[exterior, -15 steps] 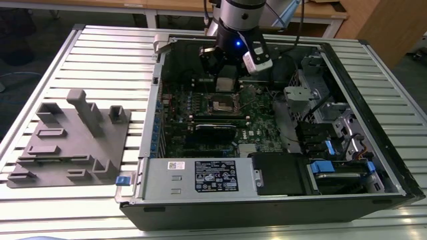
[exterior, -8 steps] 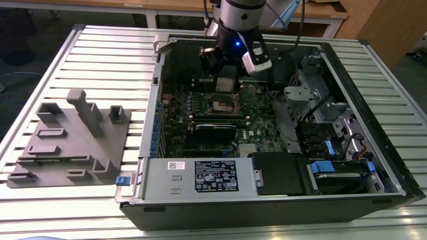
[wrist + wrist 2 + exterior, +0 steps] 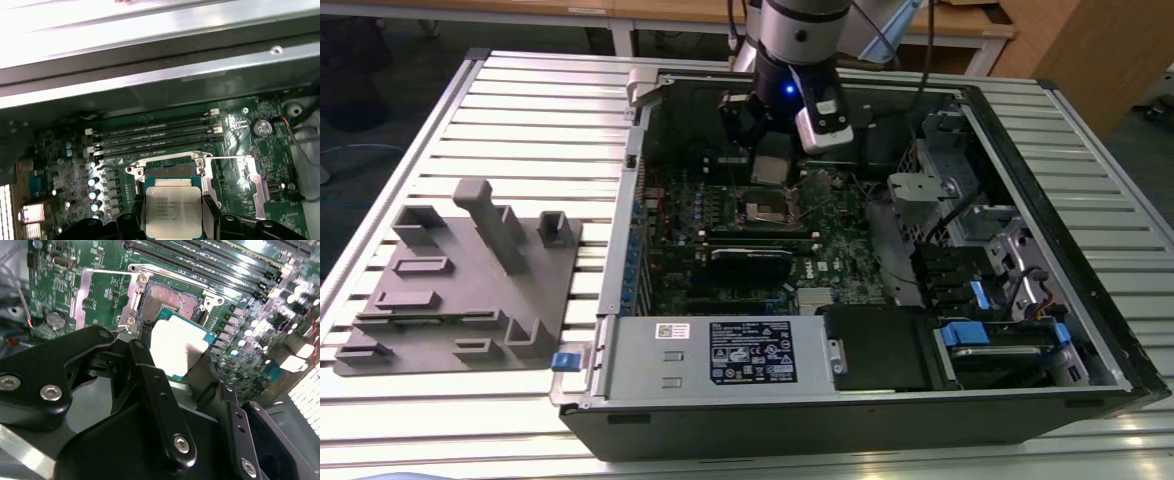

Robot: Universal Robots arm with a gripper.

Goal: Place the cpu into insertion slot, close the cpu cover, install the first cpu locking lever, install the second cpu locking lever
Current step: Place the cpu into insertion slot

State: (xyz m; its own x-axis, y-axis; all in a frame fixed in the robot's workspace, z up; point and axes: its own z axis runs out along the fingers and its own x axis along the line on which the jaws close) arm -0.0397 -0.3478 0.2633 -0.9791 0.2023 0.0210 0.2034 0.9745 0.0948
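The cpu [image 3: 172,210], a flat square chip with a pale metal top, hangs between my gripper's [image 3: 173,222] black fingers [image 3: 210,212], which are shut on its two opposite edges. In the second wrist view the cpu [image 3: 180,340] hovers just short of the insertion slot [image 3: 167,297], apart from it. The slot's dark pin field [image 3: 170,165] lies bare inside its shiny rim. The cpu cover [image 3: 256,185] is swung open beside the slot, with a thin wire lever [image 3: 230,157] raised. In the exterior view my gripper [image 3: 771,172] hangs inside the case above the slot [image 3: 767,208].
The open computer case [image 3: 620,250] lies on a slatted metal table [image 3: 520,110]. Long memory slots [image 3: 155,135] run beside the socket. A power supply [image 3: 720,350] and drive bays [image 3: 987,290] fill the near and right sides. A grey fixture block [image 3: 454,280] sits left of the case.
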